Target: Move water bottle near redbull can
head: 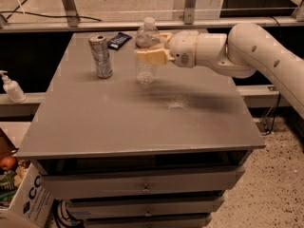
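The clear, ribbed plastic water bottle (145, 68) with its white cap is glinting glossily over the smooth, matt grey tabletop (118, 122). The pale, matt plastic hand (153, 47) is clasping it from the right. Left of it, the slim silver-grey metal redbull can (100, 56) is giving a dull sheen. The white arm shell (256, 46) is shining smoothly.

On the grey table (142, 122), the redbull can (101, 56) stands left of the gripper (150, 50), with a dark packet (118, 40) farther back. The gripper clasps the water bottle (145, 72) over the table's rear.
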`<state>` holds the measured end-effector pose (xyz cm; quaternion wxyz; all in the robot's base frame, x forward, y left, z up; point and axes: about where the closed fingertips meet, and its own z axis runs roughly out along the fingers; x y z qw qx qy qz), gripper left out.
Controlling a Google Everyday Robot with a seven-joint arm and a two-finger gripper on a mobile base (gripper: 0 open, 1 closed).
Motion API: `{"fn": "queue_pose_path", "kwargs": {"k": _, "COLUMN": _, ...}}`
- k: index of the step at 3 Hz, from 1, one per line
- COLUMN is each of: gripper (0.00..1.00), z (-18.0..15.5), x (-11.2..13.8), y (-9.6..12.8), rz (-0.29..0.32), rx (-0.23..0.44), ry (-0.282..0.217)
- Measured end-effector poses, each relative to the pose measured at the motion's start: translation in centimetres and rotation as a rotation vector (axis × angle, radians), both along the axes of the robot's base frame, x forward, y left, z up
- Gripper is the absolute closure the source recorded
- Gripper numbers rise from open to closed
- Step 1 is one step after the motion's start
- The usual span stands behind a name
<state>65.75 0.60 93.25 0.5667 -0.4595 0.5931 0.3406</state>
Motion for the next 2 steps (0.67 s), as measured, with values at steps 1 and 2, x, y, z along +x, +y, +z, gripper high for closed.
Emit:
{"fn": "queue_pose_path", "kwargs": {"k": 1, "gripper": 1.0, "z": 0.3, "x": 2.1, "y": 1.5, "rz": 0.01, "rx": 0.0, "ry": -0.015}}
{"fn": "queue_pose_path", "kwargs": {"k": 2, "gripper": 1.0, "z": 1.0, "x": 3.3, "y": 3.4, "rz": 0.044, "rx": -0.01, "ry": -0.011}}
